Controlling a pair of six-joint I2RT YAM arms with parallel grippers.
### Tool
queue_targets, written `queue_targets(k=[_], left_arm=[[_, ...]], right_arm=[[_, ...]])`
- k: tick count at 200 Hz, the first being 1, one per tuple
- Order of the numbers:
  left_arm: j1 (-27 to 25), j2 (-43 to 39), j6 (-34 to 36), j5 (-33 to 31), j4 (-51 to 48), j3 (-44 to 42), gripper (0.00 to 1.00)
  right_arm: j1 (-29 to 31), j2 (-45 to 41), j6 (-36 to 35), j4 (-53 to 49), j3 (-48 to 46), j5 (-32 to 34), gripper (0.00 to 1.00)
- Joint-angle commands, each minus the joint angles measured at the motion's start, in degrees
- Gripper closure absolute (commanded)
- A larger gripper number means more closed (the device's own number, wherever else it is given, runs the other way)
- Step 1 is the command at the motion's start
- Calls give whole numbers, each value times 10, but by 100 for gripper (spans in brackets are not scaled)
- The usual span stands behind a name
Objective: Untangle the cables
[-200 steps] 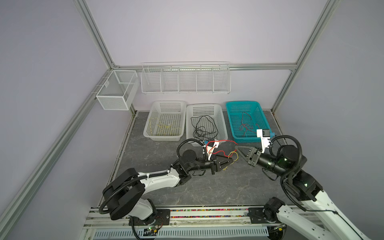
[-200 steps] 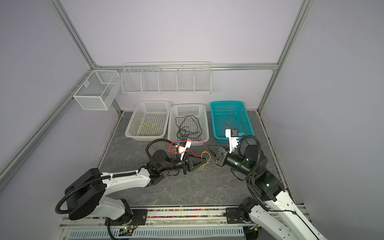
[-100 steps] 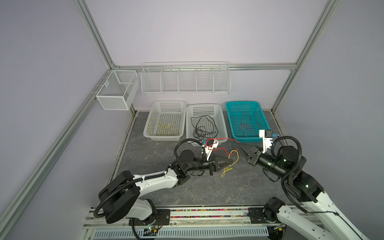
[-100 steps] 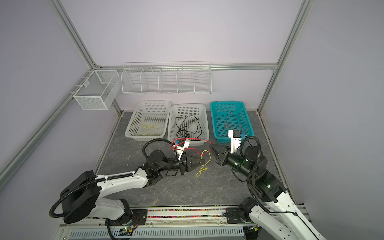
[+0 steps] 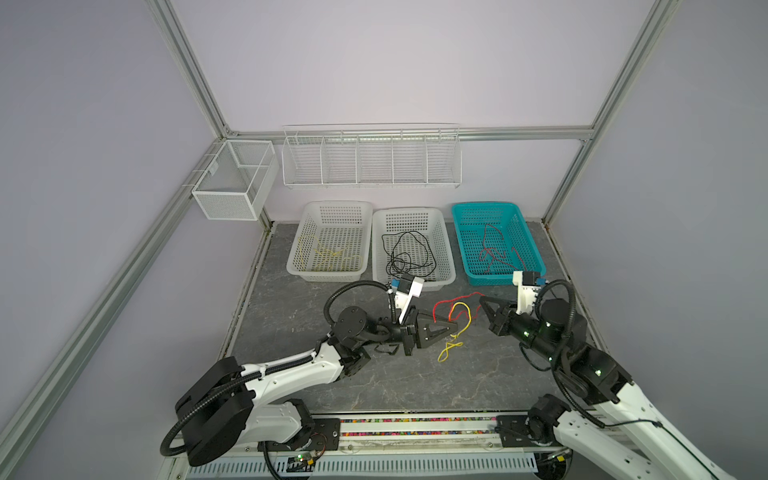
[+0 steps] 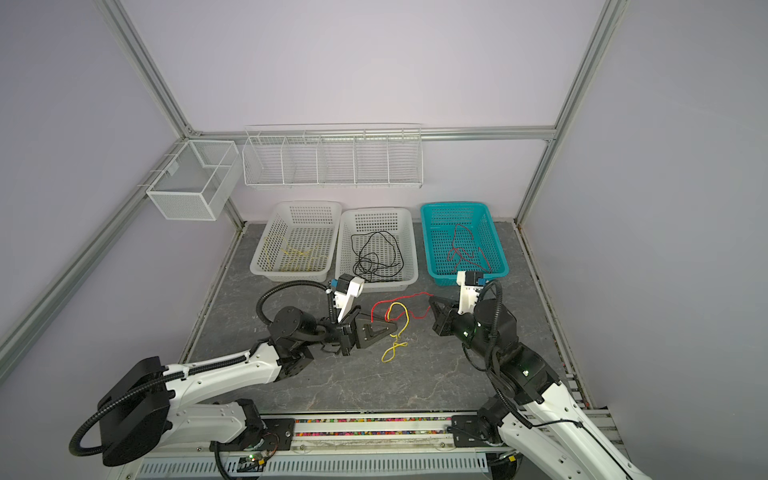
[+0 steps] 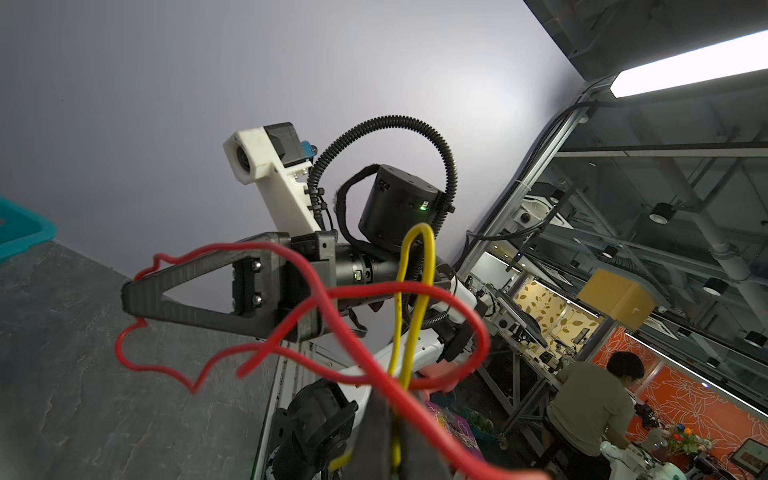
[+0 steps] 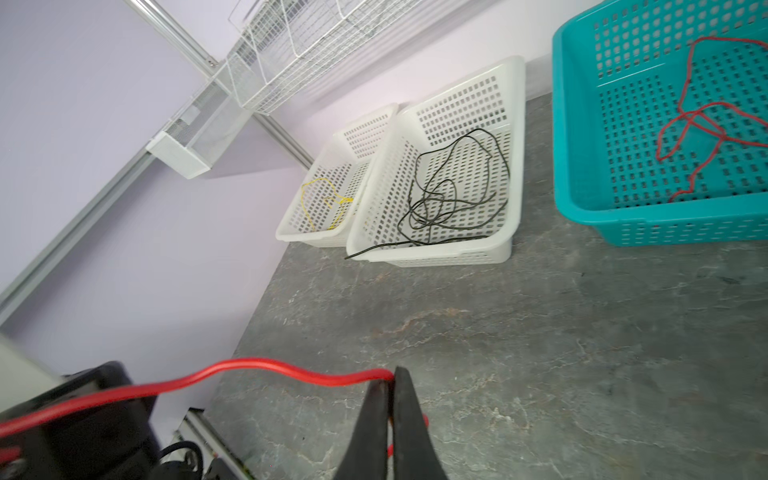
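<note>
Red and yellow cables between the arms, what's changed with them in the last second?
The left pincer shut on the yellow cable, the two pincers eased slightly apart, and a yellow loop slipped down to hang below the left pincer. The right pincer kept its grip on the red cable; the baskets stayed put.

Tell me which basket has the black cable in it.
The middle white basket holds the black cable; the left white basket holds yellow cable, the teal basket red cable.

Robotics lab: aluminium frame [image 5: 519,134], wall panels [image 5: 374,62], equipment benches [image 7: 523,328] beyond (person [image 7: 594,399] working there).
</note>
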Motion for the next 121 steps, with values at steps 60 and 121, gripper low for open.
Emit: queue_targets(k=[60,121], left_arm=[[17,-231,150,-68,-330,5,100],[89,-348,230,-151,-514,48,100]], right_arm=[[-49,24,6,-86,-19,124,94],[-93,62,-8,-128,-5,139,94]])
